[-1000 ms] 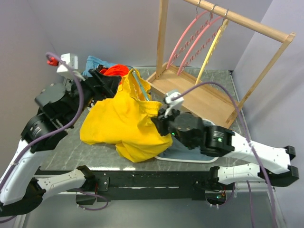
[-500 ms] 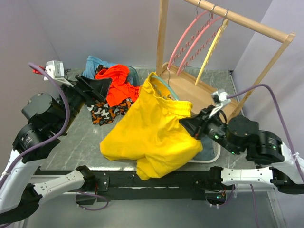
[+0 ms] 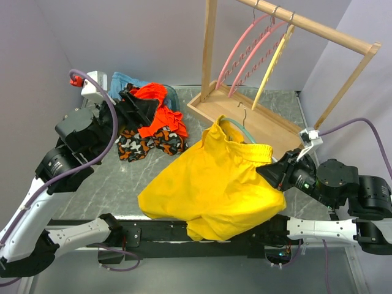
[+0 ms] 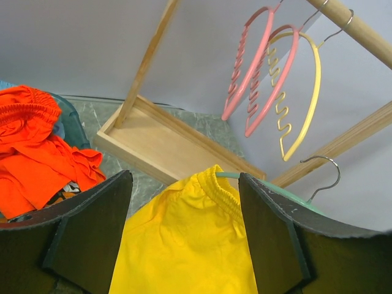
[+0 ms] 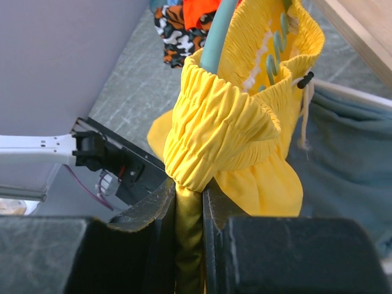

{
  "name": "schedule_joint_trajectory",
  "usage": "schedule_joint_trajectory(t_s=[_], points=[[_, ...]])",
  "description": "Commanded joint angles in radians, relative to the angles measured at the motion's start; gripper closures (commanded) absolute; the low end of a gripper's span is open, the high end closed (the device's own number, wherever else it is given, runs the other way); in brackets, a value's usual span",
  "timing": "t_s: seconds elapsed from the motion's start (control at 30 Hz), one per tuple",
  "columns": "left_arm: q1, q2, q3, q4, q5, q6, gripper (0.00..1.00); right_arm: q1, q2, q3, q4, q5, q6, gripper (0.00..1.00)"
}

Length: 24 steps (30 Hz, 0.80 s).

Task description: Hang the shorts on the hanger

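Note:
The yellow shorts point(image 3: 205, 180) hang lifted over the near right of the table, lower part draped down. Their elastic waistband is threaded over the teal hanger point(image 3: 234, 124), whose metal hook point(image 3: 245, 111) sticks up. My right gripper point(image 3: 267, 171) is shut on the bunched waistband; in the right wrist view the gripper point(image 5: 190, 187) pinches yellow shorts fabric point(image 5: 226, 122) beside the teal hanger arm point(image 5: 217, 33). My left gripper point(image 3: 146, 111) is open and empty over the clothes pile; its view point(image 4: 184, 177) shows the shorts point(image 4: 184, 245) and hanger point(image 4: 228, 175) well ahead.
An orange-red garment point(image 3: 160, 110), a camouflage-patterned one point(image 3: 144, 142) and a blue cloth point(image 3: 125, 81) lie at the back left. A wooden rack point(image 3: 245, 119) at the back right carries pink hangers point(image 3: 245, 46) and a yellow one point(image 3: 272, 64). Blue-grey cloth point(image 5: 349, 153) lies under the shorts.
My right gripper has carried the shorts and hanger to the right and toward the near edge. My left gripper has parted from the shorts and stays by the clothes pile.

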Motion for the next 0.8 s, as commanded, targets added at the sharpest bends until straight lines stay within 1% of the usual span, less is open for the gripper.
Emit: schedule_joint_trajectory(t_s=[0.0, 0.1, 0.23, 0.43, 0.67, 0.77], points=[[0.001, -0.001, 0.022, 0.051, 0.013, -0.011, 0.25, -0.001, -0.026, 0.078, -0.027, 0.058, 0.056, 1.0], [0.001, 0.001, 0.017, 0.053, 0.007, -0.008, 0.25, -0.001, -0.038, 0.098, -0.08, 0.072, 0.077, 1.0], [-0.001, 0.004, 0.006, 0.06, 0.01, -0.01, 0.25, -0.001, -0.067, 0.1, -0.102, 0.093, 0.095, 1.0], [-0.001, 0.004, -0.004, 0.065, 0.013, -0.013, 0.25, -0.001, -0.095, 0.115, -0.148, 0.165, 0.131, 1.0], [-0.001, 0.008, -0.037, 0.077, 0.022, -0.024, 0.25, -0.001, -0.155, 0.098, -0.096, 0.253, 0.135, 1.0], [-0.001, 0.01, -0.049, 0.085, 0.028, -0.028, 0.26, -0.001, -0.172, 0.094, -0.044, 0.306, 0.123, 1.0]])
